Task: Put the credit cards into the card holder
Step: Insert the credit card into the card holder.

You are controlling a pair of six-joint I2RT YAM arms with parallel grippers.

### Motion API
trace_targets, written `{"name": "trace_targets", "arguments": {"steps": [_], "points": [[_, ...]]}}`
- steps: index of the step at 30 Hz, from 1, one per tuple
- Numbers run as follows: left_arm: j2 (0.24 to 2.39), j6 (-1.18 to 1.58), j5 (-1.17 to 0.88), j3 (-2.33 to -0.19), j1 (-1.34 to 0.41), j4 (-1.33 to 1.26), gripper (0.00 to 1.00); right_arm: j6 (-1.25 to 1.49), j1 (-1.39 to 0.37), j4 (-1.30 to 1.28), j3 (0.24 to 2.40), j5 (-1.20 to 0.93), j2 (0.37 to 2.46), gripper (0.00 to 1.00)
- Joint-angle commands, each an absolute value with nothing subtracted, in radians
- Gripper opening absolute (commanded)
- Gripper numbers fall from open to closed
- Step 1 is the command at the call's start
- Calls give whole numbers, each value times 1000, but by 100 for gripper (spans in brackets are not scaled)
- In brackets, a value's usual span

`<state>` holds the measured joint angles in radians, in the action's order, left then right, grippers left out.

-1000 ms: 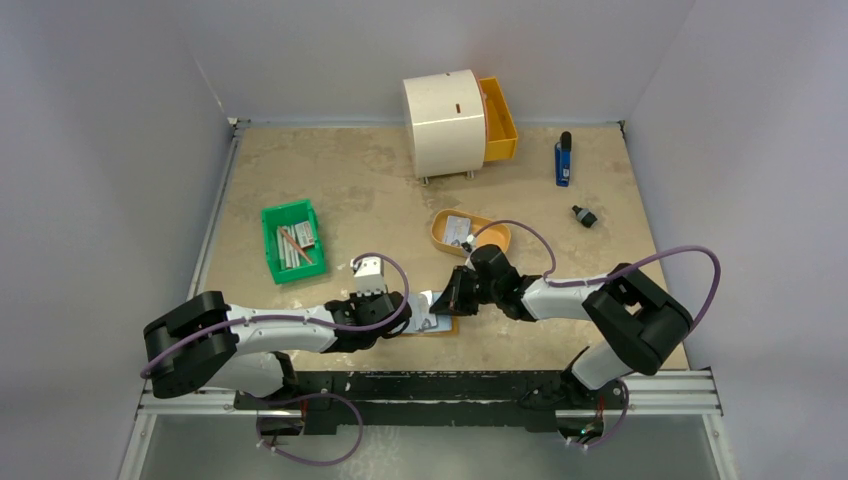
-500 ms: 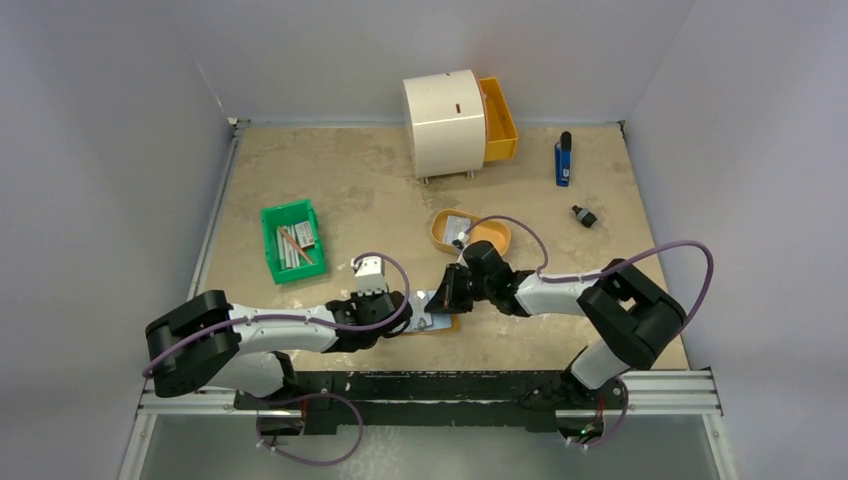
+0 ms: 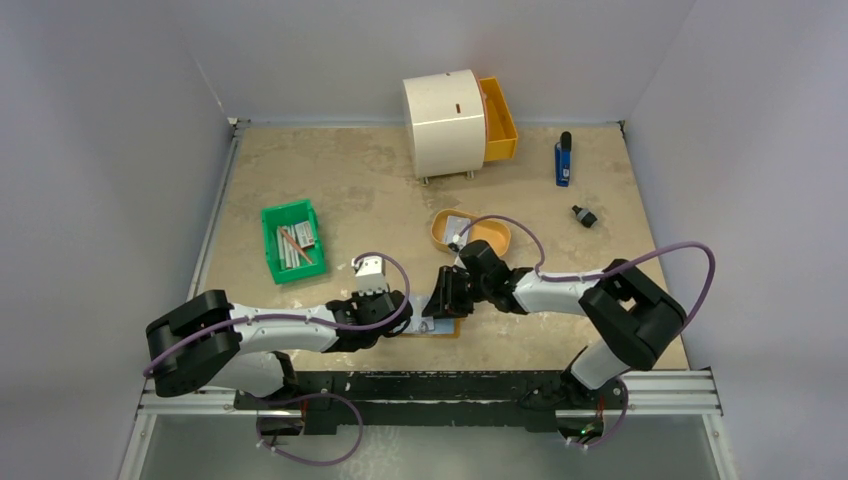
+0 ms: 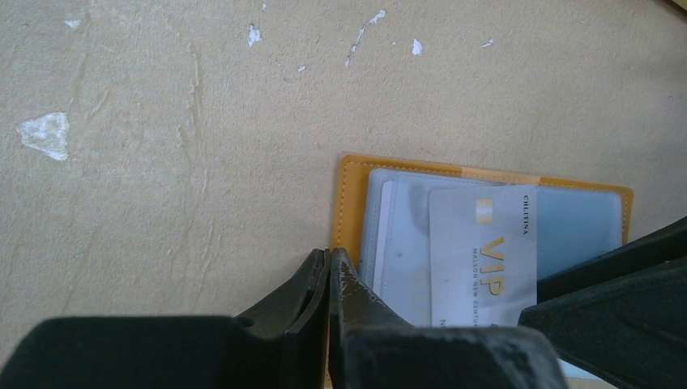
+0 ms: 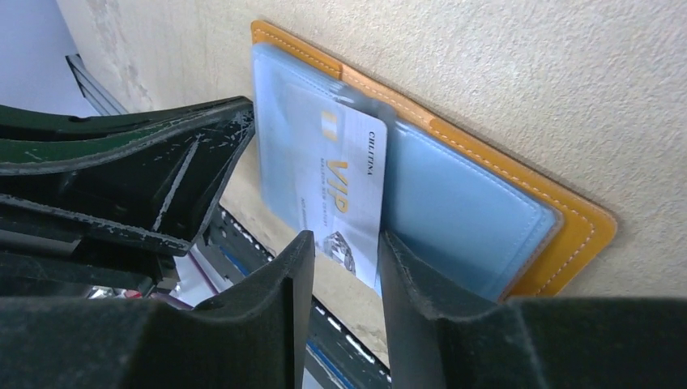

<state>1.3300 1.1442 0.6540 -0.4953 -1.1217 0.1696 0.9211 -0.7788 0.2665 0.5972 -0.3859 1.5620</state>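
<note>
Right gripper (image 5: 346, 247): jaws parted partway, with the free end of the VIP card (image 5: 336, 174) in the gap. No clamp visible. It looks let go, but I'm not certain.

Left gripper (image 4: 329, 267): fingers closed tip to tip, resting at the left edge of the card holder (image 4: 348, 203). It seems to pin the holder to the table (image 3: 350, 180); can't tell if it pinches the tan edge.

Both sit lower centre of the top view, close to the arm bases.

Card: lies on the holder's clear blue sleeve. Its upper end appears tucked under the sleeve lip, and its lower part sticks out past the holder's edge. Partly in, not seated.

Step in hand, my read: card insertion, at the release or regrip point. The next move calls for pushing the exposed end along the sleeve's line until flush, with the left arm stopping the holder from sliding. An off-axis push would likely jam or bow the card.

Further up, centre: oval tan dish (image 3: 492, 240) with another pale card (image 3: 457, 226) in it, likely the next pick.

Left of that: green bin (image 3: 268, 240) with grey sticks, not part of the task.

Top of frame: white drum (image 3: 443, 122) with orange drawer (image 3: 498, 120).
</note>
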Motion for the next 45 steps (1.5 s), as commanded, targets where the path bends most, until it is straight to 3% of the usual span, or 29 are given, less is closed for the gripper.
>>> {"name": "trace_targets", "arguments": {"steps": [1, 32, 34, 40, 45], "points": [[1342, 1169, 618, -491, -1121, 162, 1, 870, -783, 196, 655, -401, 1525, 39], [1314, 1162, 621, -489, -1122, 156, 2, 858, -815, 161, 721, -428, 1577, 39], [1286, 1169, 642, -491, -1122, 189, 6, 847, -815, 90, 727, -409, 1530, 43], [1151, 1165, 714, -526, -1122, 325, 37, 778, -808, -220, 829, -248, 1348, 65], [1028, 1138, 790, -581, -1121, 431, 43, 718, -691, -373, 914, -28, 1222, 67]]}}
